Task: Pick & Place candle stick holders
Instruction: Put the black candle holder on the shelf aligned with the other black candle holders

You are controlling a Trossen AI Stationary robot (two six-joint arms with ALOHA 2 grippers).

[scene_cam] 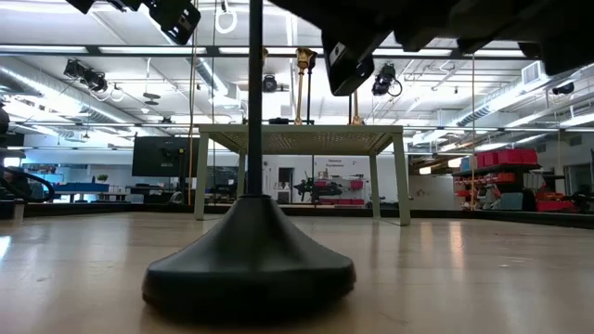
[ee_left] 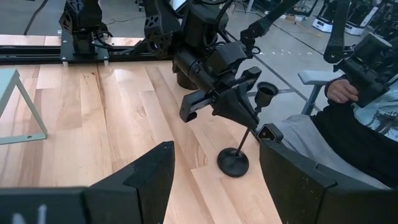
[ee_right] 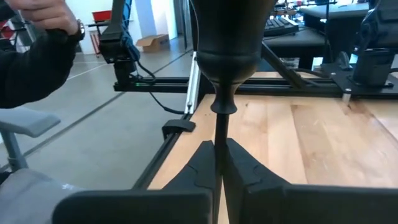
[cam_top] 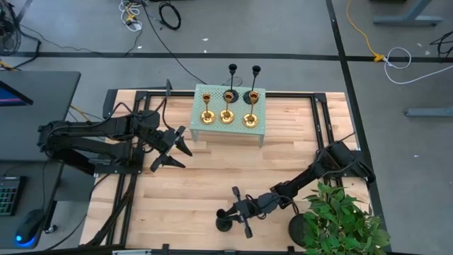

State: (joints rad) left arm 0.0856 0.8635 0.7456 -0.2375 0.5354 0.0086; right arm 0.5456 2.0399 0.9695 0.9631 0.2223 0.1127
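Observation:
Three brass-gold holders [cam_top: 227,115] and two black ones [cam_top: 252,97] stand on their bases on the small green table [cam_top: 258,131] at the far middle. A third black holder [cam_top: 223,224] is near the table's front edge; its flared base [scene_cam: 251,269] appears to rest on the wood. My right gripper [cam_top: 228,212] is shut on its stem below the cup [ee_right: 227,31]. My left gripper [cam_top: 173,149] is open and empty, left of the green table; its fingers frame the left wrist view [ee_left: 214,186]. My right gripper pinches the black holder's thin stem [ee_right: 219,155] between its two fingers, a little below the cup. The fingers come level from the table's right side and lie across the stem. The holder stands about upright, its base [ee_left: 233,163] seemingly on the table.
A black pot [cam_top: 303,230] with a green plant [cam_top: 343,219] stands at the near right corner, beside my right arm. A seated person [ee_left: 354,124] is beyond the table's near edge. Bare wood lies between the green table and the held holder.

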